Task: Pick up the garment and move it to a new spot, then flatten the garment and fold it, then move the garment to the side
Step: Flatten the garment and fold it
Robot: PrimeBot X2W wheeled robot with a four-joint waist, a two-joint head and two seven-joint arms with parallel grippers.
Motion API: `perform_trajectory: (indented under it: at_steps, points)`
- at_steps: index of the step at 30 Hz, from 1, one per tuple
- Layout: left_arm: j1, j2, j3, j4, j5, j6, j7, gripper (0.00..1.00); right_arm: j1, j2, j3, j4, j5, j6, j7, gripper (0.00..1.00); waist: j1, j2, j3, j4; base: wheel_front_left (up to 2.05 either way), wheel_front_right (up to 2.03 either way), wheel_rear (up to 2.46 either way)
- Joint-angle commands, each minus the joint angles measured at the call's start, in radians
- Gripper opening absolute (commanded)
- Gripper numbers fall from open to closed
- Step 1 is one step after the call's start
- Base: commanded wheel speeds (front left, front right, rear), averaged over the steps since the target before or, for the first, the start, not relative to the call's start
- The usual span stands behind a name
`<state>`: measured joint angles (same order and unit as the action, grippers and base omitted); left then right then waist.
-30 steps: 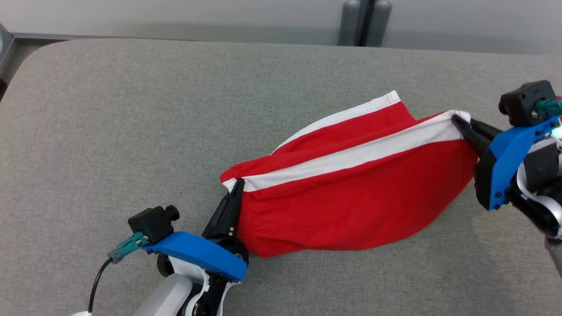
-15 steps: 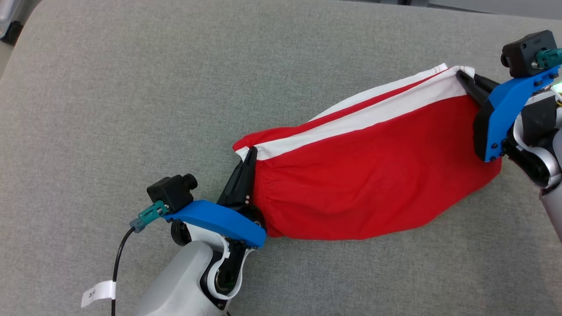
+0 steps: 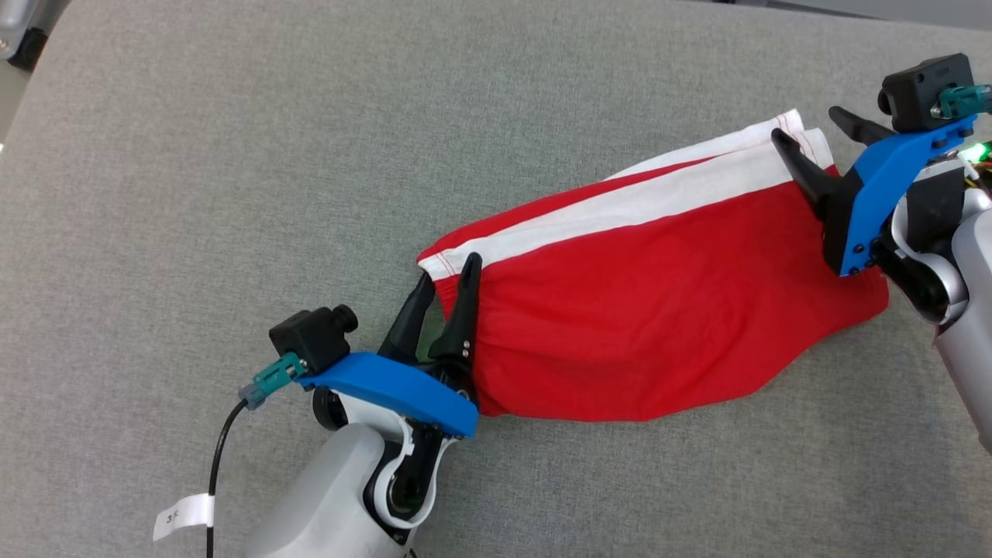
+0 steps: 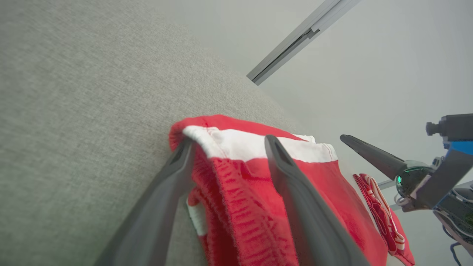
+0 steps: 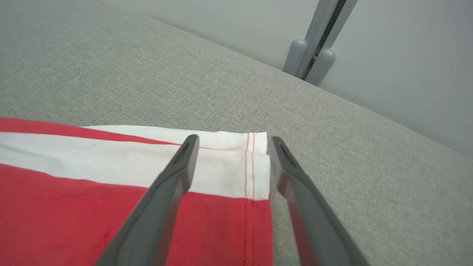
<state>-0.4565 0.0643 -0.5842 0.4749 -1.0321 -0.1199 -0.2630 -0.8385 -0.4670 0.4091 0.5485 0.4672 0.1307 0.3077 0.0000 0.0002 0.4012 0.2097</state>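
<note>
**Both grippers open at the two ends of the red garment**

The garment [image 3: 643, 310] is red with a white band along one long edge. It lies stretched out on the grey fabric surface [image 3: 232, 194], going from the lower middle of the head view up to the right. It is mostly flat, with some soft folds on the red part.

The left gripper [image 3: 449, 269] is at the lower left end of the garment, and its two dark fingers stand apart. In the left wrist view the gathered red edge and the end of the white band rise between the fingers of this gripper [image 4: 230, 140]. The cloth [image 4: 240, 192] is not pinched there.

The right gripper [image 3: 806, 124] is at the upper right end, and its fingers are also spread wide. In the right wrist view the corner of the white band with red stitching lies flat on the surface, between the fingers of the gripper [image 5: 233, 140]. Neither gripper holds the garment [image 5: 92, 207].

Behind the surface, two grey posts [image 5: 310, 62] stand against a pale wall.
</note>
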Motion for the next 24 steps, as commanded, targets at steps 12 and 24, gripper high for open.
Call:
perform_trajectory:
  at_steps: [12,24]
  points:
    - [0.100,0.059,0.039,-0.044,0.068,-0.011,-0.002,1.00,0.070,-0.010,0.005,0.046,0.096,0.000,-0.053,1.00,0.0000,-0.0002,-0.097,0.005,0.00,0.00,0.00]
    - [0.185,0.076,0.278,-0.192,0.558,0.050,-0.002,1.00,0.147,0.044,-0.105,0.106,0.127,0.000,-0.073,1.00,0.0000,-0.0002,-0.115,0.005,0.00,0.00,0.00]
